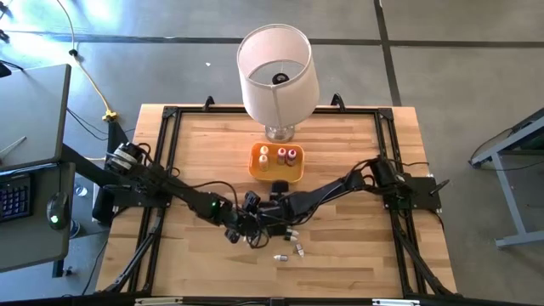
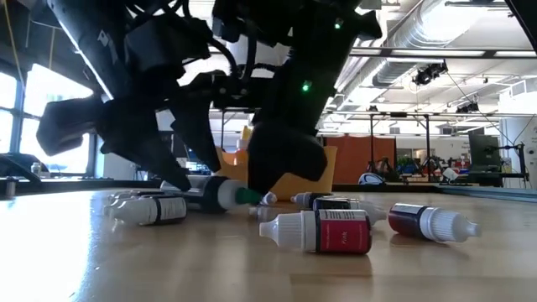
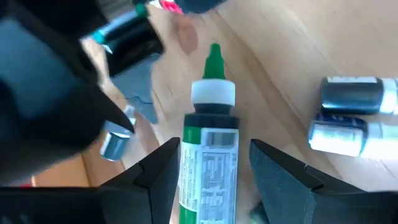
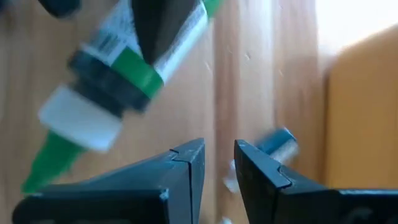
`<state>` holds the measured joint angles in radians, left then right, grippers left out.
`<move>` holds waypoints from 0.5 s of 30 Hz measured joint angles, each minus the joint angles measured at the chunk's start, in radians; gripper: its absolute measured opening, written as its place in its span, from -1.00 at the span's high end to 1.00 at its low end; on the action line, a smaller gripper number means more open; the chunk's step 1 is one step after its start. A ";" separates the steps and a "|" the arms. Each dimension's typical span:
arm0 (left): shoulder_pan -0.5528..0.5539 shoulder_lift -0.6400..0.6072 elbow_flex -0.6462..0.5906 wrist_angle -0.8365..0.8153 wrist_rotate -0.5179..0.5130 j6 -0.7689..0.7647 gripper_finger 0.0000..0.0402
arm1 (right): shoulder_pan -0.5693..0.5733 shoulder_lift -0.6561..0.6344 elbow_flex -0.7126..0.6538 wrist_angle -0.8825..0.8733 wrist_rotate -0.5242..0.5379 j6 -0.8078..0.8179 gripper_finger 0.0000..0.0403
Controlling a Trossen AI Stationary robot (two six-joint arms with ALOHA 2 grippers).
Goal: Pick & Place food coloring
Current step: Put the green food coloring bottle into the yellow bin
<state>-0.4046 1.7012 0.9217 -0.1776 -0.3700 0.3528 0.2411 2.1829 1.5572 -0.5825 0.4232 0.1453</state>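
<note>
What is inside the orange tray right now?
In the orange tray, four bottles stand upright; their cap colours are hard to tell. The near edge is partly covered by the right gripper.

Glossy plastic green bottle (image 3: 210, 155) with paper label lies on smooth wooden table (image 1: 340, 272).

This is a big lab or workshop room. Behind the wooden table (image 2: 252, 268) you can see pipes on the ceiling (image 2: 436, 33), bright lights, orange walls (image 2: 369, 159) and desks. A keyboard (image 1: 15, 200) sits on a side desk.
</note>
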 joint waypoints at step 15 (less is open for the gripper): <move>0.063 0.000 0.004 0.079 0.062 -0.036 0.06 | 0.060 -0.138 0.000 -0.110 0.023 0.004 0.65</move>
<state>-0.3420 1.7008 0.9253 -0.0989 -0.3078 0.3172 0.3008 2.0451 1.5567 -0.6921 0.4464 0.1494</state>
